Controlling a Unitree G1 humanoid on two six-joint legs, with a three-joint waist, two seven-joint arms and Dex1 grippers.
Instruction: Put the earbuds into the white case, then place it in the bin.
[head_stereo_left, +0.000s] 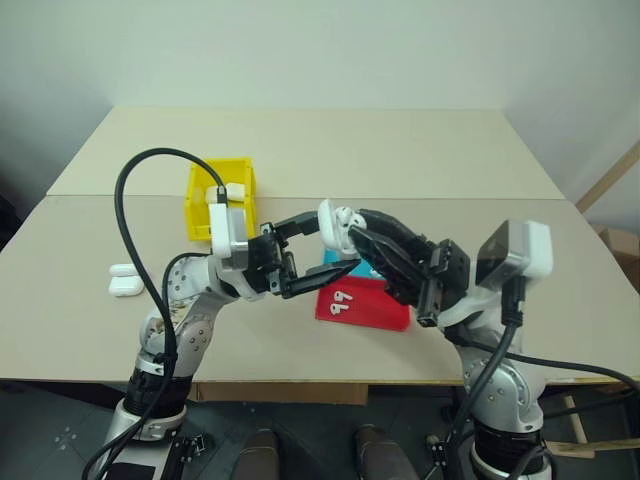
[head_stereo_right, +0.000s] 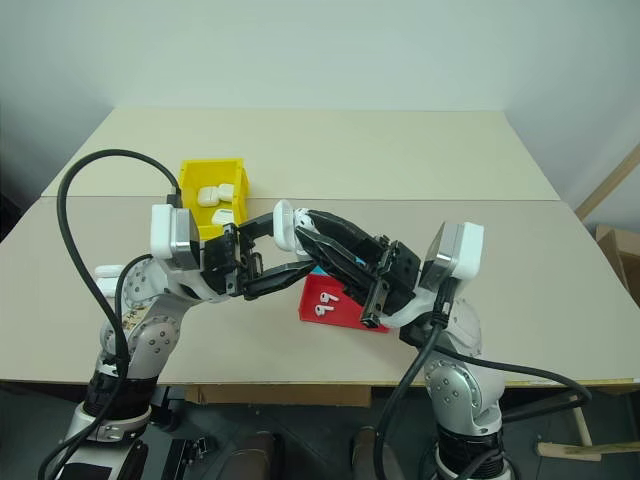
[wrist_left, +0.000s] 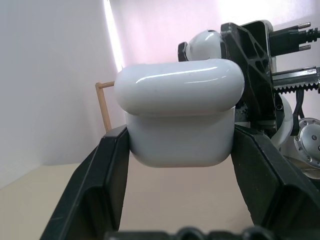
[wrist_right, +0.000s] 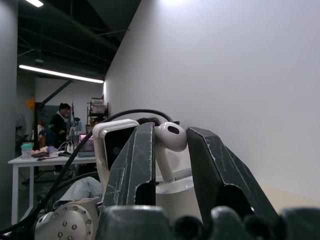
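Jaws of the left gripper clamp the white case above the red tray; the right gripper pinches an earbud (stem down) over it. Slight misalignment could drop the earbud.

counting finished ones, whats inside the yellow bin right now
The yellow bin holds at least three closed white cases. The left gripper and its arm cover the bin's near end, so more there can't be ruled out.
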